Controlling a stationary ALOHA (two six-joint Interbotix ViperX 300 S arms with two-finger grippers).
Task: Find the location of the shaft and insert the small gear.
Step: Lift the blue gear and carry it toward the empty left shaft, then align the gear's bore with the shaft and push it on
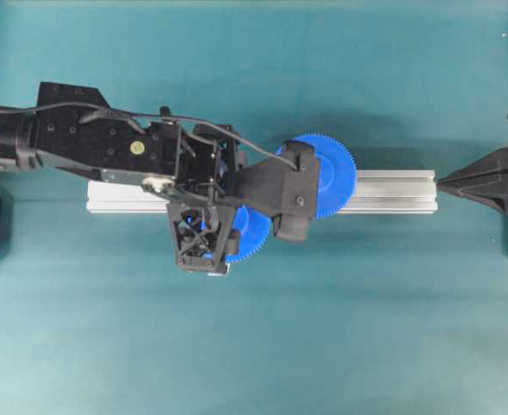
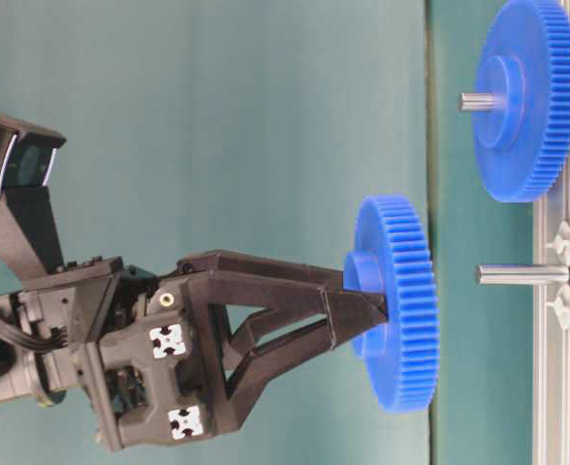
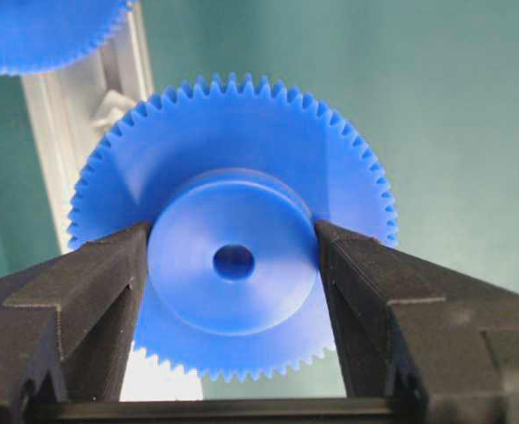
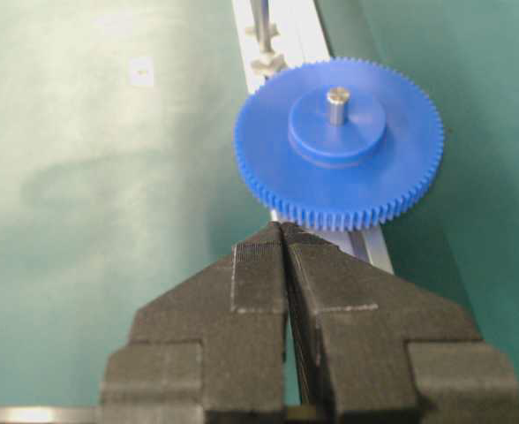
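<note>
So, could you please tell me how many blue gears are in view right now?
2. The small gear is gripped by its hub in the left hand, off the rail. The large gear sits on its own pin on the rail. None looks hidden.

The scene is seen from straight above in the overhead view. The left gripper point(image 2: 363, 310) is viewed side-on, close, in the table-level view. The small gear point(image 3: 233, 265) between its fingers fills the left wrist view. The large gear point(image 4: 339, 141), ahead of the right gripper point(image 4: 282, 231), is shared by all views.
</note>
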